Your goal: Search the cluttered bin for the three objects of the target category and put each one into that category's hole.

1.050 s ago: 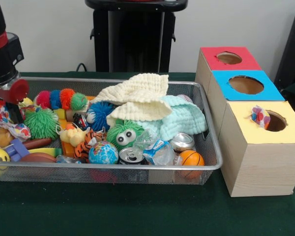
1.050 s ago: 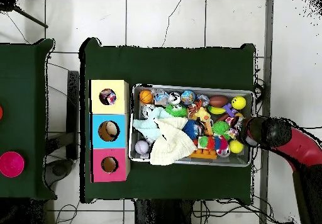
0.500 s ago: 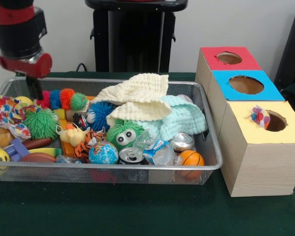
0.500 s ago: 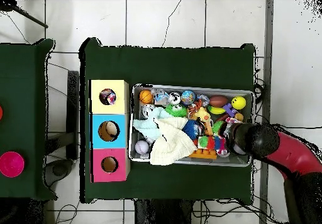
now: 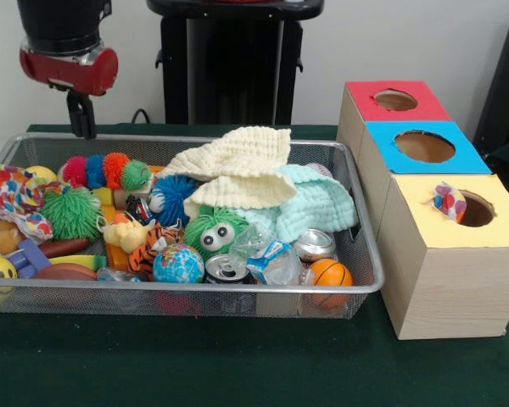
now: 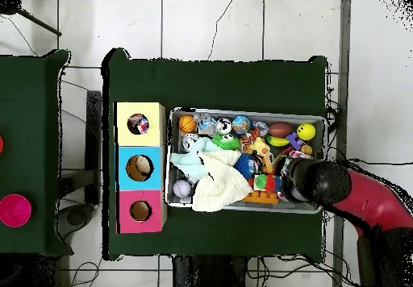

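So one spotted cloth (image 5: 449, 202) is already poking out of the yellow box (image 5: 458, 271) hole; a matching one (image 5: 13, 197) lies at the bin's (image 5: 237, 298) left end, so that's probably next; gripper (image 5: 82, 119) hangs empty above it; can't tell if the fingers are apart; overhead shows something in the blue hole (image 6: 139, 168) that the front view hides.

You will find no text, label, brand, number or sign here that can be read. The two cans (image 5: 227, 268) in the wire bin (image 5: 366, 254), well off to the side of the gripper (image 5: 81, 125) and lower, show only their tops. The crumpled wrapper (image 5: 276, 259) beside them carries blue print too small to make out.
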Controlling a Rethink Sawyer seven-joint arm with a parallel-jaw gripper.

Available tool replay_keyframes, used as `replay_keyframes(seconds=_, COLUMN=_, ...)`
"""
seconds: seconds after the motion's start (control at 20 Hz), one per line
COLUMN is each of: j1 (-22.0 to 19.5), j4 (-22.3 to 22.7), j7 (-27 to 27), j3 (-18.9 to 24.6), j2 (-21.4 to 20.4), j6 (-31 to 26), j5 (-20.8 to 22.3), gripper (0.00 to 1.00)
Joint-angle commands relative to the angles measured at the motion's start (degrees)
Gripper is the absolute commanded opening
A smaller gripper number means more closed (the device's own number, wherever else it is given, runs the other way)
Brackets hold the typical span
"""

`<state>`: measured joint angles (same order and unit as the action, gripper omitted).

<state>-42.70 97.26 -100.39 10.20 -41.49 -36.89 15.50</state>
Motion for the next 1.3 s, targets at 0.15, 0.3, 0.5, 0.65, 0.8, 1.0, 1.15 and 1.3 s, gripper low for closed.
replay_keyframes(seconds=0.15, j1=-3.55, j4=-4.44, j7=-1.89, j3=0.64, j2=10.61, j6=2.2, j5=0.82, gripper=0.0)
replay_keyframes(seconds=0.3, j1=-2.57, j4=-6.34, j7=-2.94, j3=0.12, j2=11.76, j6=0.27, j5=0.6, gripper=0.0)
replay_keyframes(seconds=0.5, j1=-2.01, j4=-10.37, j7=-2.65, j3=0.06, j2=14.24, j6=-0.62, j5=0.66, gripper=0.0)
replay_keyframes(seconds=0.65, j1=-0.97, j4=-12.05, j7=-2.85, j3=-0.53, j2=14.62, j6=-0.89, j5=1.08, gripper=0.0)
replay_keyframes(seconds=0.8, j1=-1.58, j4=-12.53, j7=-2.24, j3=0.23, j2=14.9, j6=-1.89, j5=-0.01, gripper=1.0)
replay_keyframes(seconds=1.0, j1=-2.29, j4=-12.59, j7=-2.63, j3=0.37, j2=14.82, j6=-2.29, j5=-1.02, gripper=1.0)
replay_keyframes(seconds=1.15, j1=-2.34, j4=-13.1, j7=-2.42, j3=0.18, j2=14.54, j6=-3.11, j5=-1.01, gripper=1.0)
replay_keyframes(seconds=1.3, j1=-2.62, j4=-11.95, j7=-2.61, j3=-0.23, j2=13.4, j6=-2.21, j5=-0.72, gripper=1.0)
